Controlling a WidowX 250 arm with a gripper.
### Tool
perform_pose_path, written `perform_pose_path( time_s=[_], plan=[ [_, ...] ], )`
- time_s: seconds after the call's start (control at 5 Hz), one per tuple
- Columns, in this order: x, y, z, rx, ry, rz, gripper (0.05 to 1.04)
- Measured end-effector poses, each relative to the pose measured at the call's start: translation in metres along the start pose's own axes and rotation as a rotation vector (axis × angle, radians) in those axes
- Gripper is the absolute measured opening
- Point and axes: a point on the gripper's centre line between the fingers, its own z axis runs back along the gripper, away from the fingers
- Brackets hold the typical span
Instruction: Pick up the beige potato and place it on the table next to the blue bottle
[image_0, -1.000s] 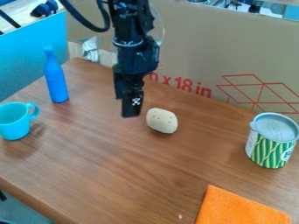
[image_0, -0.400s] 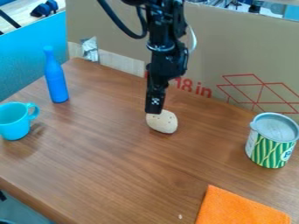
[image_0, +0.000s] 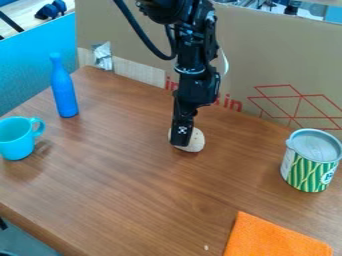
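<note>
Across the worktop (image_0: 133, 185), I'm seeing the black arm (image_0: 197, 75) swinging rightward from the bottle side, then lowering toward the pale, speckled lump (image_0: 195, 142). That is bringing my gripper (image_0: 180, 142) from beside the lump to right up against it, so I'm judging that the approach is over and contact is likely. The hand is pointing down and hiding the lump's left part. I'm not able to tell whether it is open or closed, or whether it is gripping the lump.

Around it, the orange cloth (image_0: 274, 240) is lying flat toward the near right, and the green-and-white can (image_0: 310, 162) is standing near the far edge, well to the right. The blue bottle (image_0: 64, 87) is standing upright near the left edge, and the light-blue mug (image_0: 17, 140) is sitting nearer me along that side. The lump is resting in from the far edge, around its middle.
</note>
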Motion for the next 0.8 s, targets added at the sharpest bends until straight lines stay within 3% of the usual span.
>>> perform_pose_path(
  time_s=[0.2,0.4,0.6,0.8],
  plan=[
    [-0.0032,-0.0004,-0.0131,-0.057,0.046,0.011,0.949],
    [-0.0068,0.0047,-0.0156,-0.056,0.016,0.071,0.686],
    [-0.004,0.005,-0.0174,-0.06,-0.022,0.097,0.544],
    [-0.0031,0.0031,-0.0188,-0.077,-0.053,0.134,0.5]
  ],
)
